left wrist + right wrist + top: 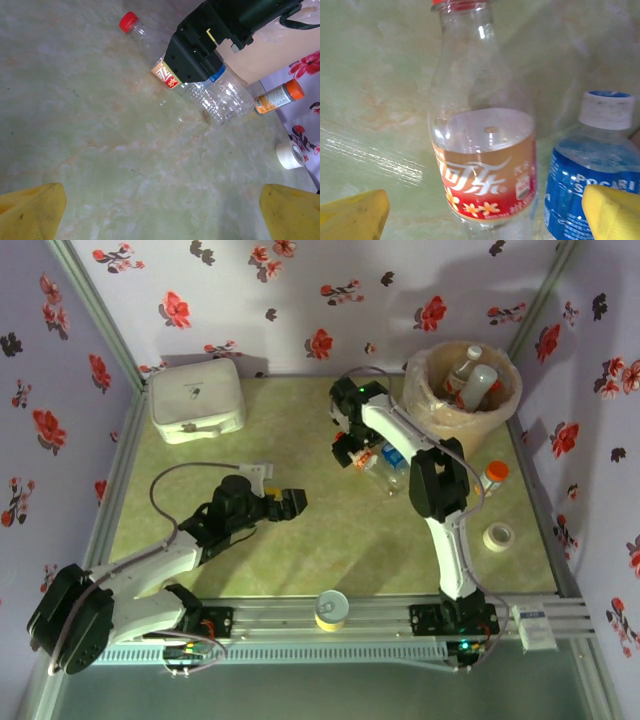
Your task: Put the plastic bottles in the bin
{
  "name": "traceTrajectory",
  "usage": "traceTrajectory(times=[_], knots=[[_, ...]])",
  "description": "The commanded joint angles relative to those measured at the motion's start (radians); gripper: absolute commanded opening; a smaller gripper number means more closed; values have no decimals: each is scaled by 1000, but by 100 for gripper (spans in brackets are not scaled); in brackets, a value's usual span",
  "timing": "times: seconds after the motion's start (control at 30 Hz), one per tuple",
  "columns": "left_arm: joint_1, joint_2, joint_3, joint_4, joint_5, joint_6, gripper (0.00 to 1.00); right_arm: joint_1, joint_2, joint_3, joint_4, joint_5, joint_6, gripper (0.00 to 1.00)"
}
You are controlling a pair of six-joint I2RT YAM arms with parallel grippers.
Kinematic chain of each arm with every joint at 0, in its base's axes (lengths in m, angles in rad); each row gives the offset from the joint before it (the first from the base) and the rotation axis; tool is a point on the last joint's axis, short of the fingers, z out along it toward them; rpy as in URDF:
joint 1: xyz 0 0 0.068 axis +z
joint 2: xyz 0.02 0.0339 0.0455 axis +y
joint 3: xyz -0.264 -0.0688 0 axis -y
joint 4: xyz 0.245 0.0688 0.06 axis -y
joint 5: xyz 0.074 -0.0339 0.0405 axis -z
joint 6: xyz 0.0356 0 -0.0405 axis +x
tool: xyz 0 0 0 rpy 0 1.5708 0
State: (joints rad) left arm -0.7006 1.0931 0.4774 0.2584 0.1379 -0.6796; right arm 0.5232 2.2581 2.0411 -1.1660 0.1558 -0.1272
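Operator: Bottles first, pls. Where did the task items sit at this entry?

Checker: Two lay on tbl [300,560], centre-right, side by side. Red-label bottle [485,165] had a red cap, and blue-label bottle [570,190] was just beside it. Two more bottles [472,375] stuck up out of bin [425,400], tilted. Bin was in back right corner, w/ clear bag liner over the rim.

Operator: Grippers?

Checker: Right gripper [350,452] hung over red-label bottle. Its yellow fingers [352,215] were spread wide, one each side of the bottle, w/ no contact seen on the left side. Left gripper [292,502] was raised near tbl centre, well apart from both bottles. Its fingers [30,212] were spread wide too, w/ nothing btwn them but bare tbl.

Operator: Anything in the way?

Checker: Blue-label bottle was the main one. It lay on the right-hand finger's side, and that finger overlapped it in right wrist view. Couldn't tell if they touched. Right gripper's black body covered the middle of red-label bottle from left wrist cam, leaving cap and neck visible. Right arm's elbow [438,480] sat btwn the tbl bottles and orange-capped vial [495,475].

Operator: Other clutter?

Checker: Vial stood near bin, btwn it and tape roll [498,536], along right edge. White box [197,400] was back left, well apart from everything else. Yellow-rimmed tin [332,608] was at front rail btwn the arm bases.
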Motion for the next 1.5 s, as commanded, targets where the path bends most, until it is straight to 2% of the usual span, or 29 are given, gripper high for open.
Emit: traceTrajectory(times=[0.0, 0.43, 0.57, 0.83, 0.87, 1.1, 1.23, 1.47], knots=[[8, -12, -4, -14, -11, 0, 100, 4, 38, 39, -47, 8, -26, 100], [10, 34, 7, 7, -8, 3, 100, 4, 145, 56, 49, 0, -52, 99], [10, 63, 25, 12, 1, 5, 100, 2, 165, 46, 70, 11, -45, 88], [11, 58, 38, -1, 14, 1, 100, 0, 128, 85, 72, -1, -35, 73], [12, 56, 38, -2, 14, -2, 100, 0, 117, 91, 73, -8, -34, 68], [11, 82, 66, -5, 14, -5, 100, -12, -6, 93, 77, -45, -7, 54], [11, 90, 81, -7, 17, -5, 100, -32, -149, 78, 106, -78, 9, 49], [12, 65, 36, 13, 9, -14, 100, -116, -409, 48, 214, -98, 64, 46]])
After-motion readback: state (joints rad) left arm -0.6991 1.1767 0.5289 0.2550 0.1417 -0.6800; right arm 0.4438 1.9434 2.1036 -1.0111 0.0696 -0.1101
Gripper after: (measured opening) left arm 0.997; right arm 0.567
